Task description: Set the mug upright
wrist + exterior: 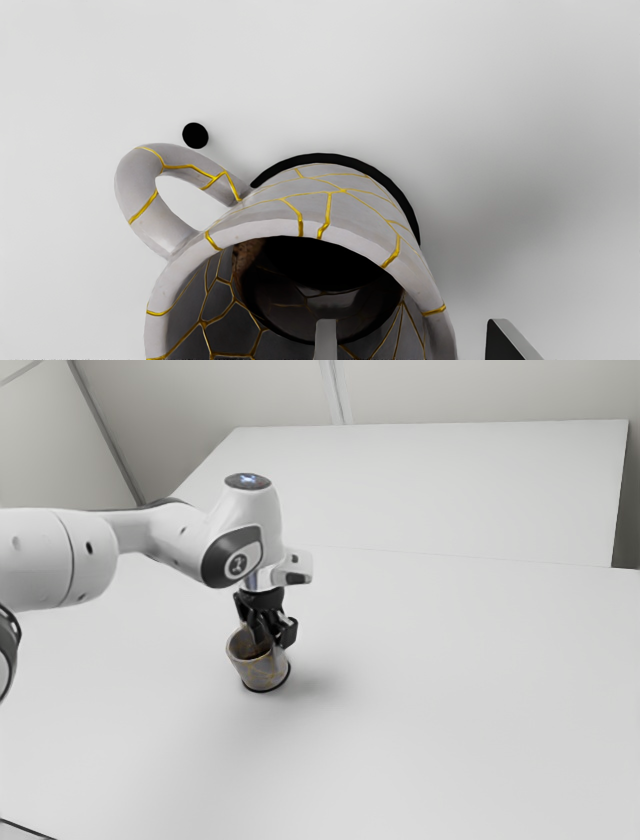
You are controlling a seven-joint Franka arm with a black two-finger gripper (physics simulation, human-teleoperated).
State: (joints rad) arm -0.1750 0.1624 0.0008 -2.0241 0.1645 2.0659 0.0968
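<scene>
Black two-finger gripper (268,644) reaches down at the pale grey, gold-veined round mug (262,674), left of centre in the exterior view, mouth up on the white table (450,710). On my wrist view, fingers stand wide, one inside the mug, one outside.

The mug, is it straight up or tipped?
Tipped a little: the mug leans, its mouth sitting toward the exterior view's left of its black-edged bottom.
</scene>
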